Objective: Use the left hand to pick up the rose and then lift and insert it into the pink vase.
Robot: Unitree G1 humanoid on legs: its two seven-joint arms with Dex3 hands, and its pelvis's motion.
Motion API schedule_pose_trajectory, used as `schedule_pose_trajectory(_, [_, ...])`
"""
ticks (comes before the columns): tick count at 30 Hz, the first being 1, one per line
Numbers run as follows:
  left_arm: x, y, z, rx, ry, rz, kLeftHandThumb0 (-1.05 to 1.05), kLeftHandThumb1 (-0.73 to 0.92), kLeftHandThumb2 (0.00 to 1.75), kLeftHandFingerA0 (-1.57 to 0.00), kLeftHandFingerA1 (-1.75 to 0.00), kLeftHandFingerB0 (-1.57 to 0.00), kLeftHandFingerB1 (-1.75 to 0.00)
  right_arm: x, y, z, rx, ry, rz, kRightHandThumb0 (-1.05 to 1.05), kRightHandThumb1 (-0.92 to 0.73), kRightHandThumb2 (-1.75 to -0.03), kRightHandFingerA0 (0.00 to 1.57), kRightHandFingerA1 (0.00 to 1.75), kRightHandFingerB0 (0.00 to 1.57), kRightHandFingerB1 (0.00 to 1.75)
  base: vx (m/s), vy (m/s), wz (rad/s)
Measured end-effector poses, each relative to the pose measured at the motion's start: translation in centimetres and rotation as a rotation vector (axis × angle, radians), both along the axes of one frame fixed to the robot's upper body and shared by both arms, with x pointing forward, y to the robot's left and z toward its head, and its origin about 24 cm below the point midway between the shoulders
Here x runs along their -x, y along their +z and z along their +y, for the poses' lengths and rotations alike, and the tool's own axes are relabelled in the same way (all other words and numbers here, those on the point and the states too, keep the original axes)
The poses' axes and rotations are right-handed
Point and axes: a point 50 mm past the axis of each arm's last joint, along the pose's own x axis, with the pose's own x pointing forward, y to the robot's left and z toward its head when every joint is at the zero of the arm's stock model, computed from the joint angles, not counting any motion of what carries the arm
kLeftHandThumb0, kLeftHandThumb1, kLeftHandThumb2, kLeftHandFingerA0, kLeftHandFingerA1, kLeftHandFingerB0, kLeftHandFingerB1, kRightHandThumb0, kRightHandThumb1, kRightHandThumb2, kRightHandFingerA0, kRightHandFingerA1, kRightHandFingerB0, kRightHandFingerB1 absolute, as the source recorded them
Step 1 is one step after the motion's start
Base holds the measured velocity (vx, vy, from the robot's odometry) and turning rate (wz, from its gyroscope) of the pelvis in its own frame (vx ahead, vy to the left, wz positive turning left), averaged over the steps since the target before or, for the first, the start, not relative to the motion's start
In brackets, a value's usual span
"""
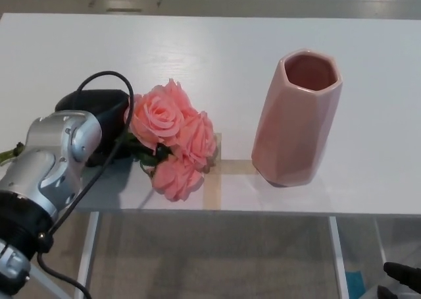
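We see the left hand (99, 118) at the stem end of the rose (172, 139), mostly hidden behind its silver wrist — we cannot tell its grip; the blooms lie near the table's (217, 55) front edge, the lowest almost at it; the vase (297, 118) stands upright to the right, apart, bare tabletop between and behind.
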Motion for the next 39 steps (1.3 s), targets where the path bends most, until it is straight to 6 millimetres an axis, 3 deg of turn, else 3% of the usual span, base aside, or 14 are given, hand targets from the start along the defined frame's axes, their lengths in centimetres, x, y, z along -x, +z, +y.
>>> schedule_pose_trajectory(7, [-0.2,1.3,0.2,0.037,-0.004,-0.059,-0.23,0.72,0.63,-0.67,-1.4,-0.81,-0.58,0.0,0.0,0.0,-0.001,0.002,-0.001,-0.22,-0.62,-0.58,0.58,0.5,0.57,0.48,0.0,0.0,0.0])
schedule_pose_trajectory(11, [-1.3,6.2,0.3,0.123,-0.009,-0.229,-0.24,0.75,0.64,-0.68,-1.48,-0.78,-0.53,-0.2,0.1,0.0,-0.004,0.007,-0.004,-0.22,-0.62,-0.58,0.59,0.5,0.57,0.48,0.0,0.0,0.0])
schedule_pose_trajectory(12, [-1.4,7.1,0.2,0.141,-0.013,-0.263,-0.25,0.75,0.65,-0.74,-1.43,-0.7,-0.48,-0.2,0.1,0.0,-0.004,0.007,-0.005,-0.21,-0.62,-0.58,0.59,0.5,0.57,0.48,0.0,0.0,0.0])
schedule_pose_trajectory(15, [-1.5,10.6,0.2,0.231,-0.024,-0.379,-0.24,0.75,0.65,-0.74,-1.45,-0.72,-0.5,-0.2,0.1,0.1,-0.006,0.009,-0.005,-0.21,-0.62,-0.58,0.59,0.5,0.57,0.48,0.0,0.0,0.0])
schedule_pose_trajectory(16, [-1.4,11.5,0.2,0.26,-0.025,-0.406,-0.24,0.75,0.65,-0.75,-1.47,-0.83,-0.6,-0.2,0.1,0.1,-0.007,0.01,-0.005,-0.21,-0.62,-0.58,0.59,0.5,0.57,0.48,0.0,0.0,0.0])
schedule_pose_trajectory(17, [-1.4,12.6,0.2,0.307,-0.025,-0.439,-0.23,0.79,0.63,-0.73,-1.47,-0.75,-0.94,-0.2,0.1,0.1,-0.007,0.011,-0.004,-0.21,-0.62,-0.58,0.59,0.5,0.57,0.48,0.0,0.0,0.0])
schedule_pose_trajectory(18, [-1.4,13.4,0.2,0.347,-0.025,-0.462,-0.24,0.77,0.66,-0.73,-1.53,-0.82,-0.77,-0.2,0.1,0.1,-0.008,0.012,-0.004,-0.21,-0.62,-0.58,0.59,0.5,0.57,0.48,0.0,0.0,0.0])
schedule_pose_trajectory(19, [-1.4,14.2,0.1,0.393,-0.027,-0.484,-0.24,0.77,0.66,-0.73,-1.53,-0.82,-0.77,-0.2,0.1,0.1,-0.009,0.013,-0.004,-0.21,-0.62,-0.58,0.59,0.5,0.57,0.48,0.0,0.0,0.0])
schedule_pose_trajectory(21, [-1.4,15.3,0.0,0.477,-0.034,-0.512,-0.24,0.79,0.67,-0.71,-1.57,-0.63,-1.23,-0.2,0.1,0.1,-0.012,0.014,-0.004,-0.21,-0.62,-0.58,0.59,0.5,0.57,0.48,0.0,0.0,0.0])
schedule_pose_trajectory(27, [-1.2,17.9,-0.9,0.727,-0.062,-0.561,-0.21,0.8,0.65,-0.7,-1.6,-0.62,-1.24,-0.2,0.1,0.1,-0.012,0.015,-0.003,-0.21,-0.62,-0.58,0.59,0.5,0.57,0.48,0.0,0.0,0.0])
schedule_pose_trajectory(28, [-1.2,18.2,-1.1,0.766,-0.068,-0.565,-0.21,0.8,0.67,-0.76,-1.58,-0.68,-1.13,-0.2,0.1,0.1,-0.012,0.015,-0.003,-0.21,-0.62,-0.58,0.6,0.5,0.57,0.48,0.0,0.0,0.0])
schedule_pose_trajectory(33, [-1.0,19.9,-2.5,0.955,-0.093,-0.556,-0.24,0.79,0.69,-0.8,-1.56,-0.7,-1.1,-0.2,0.1,0.1,-0.011,0.016,-0.003,-0.21,-0.62,-0.58,0.59,0.5,0.57,0.48,0.0,0.0,0.0])
schedule_pose_trajectory(39, [-0.5,21.5,-4.3,1.072,-0.137,-0.512,-0.24,0.81,0.64,-0.82,-1.54,-0.71,-1.03,-0.1,0.1,0.0,-0.013,0.018,-0.003,-0.21,-0.62,-0.58,0.6,0.5,0.57,0.48,0.0,0.0,0.0])
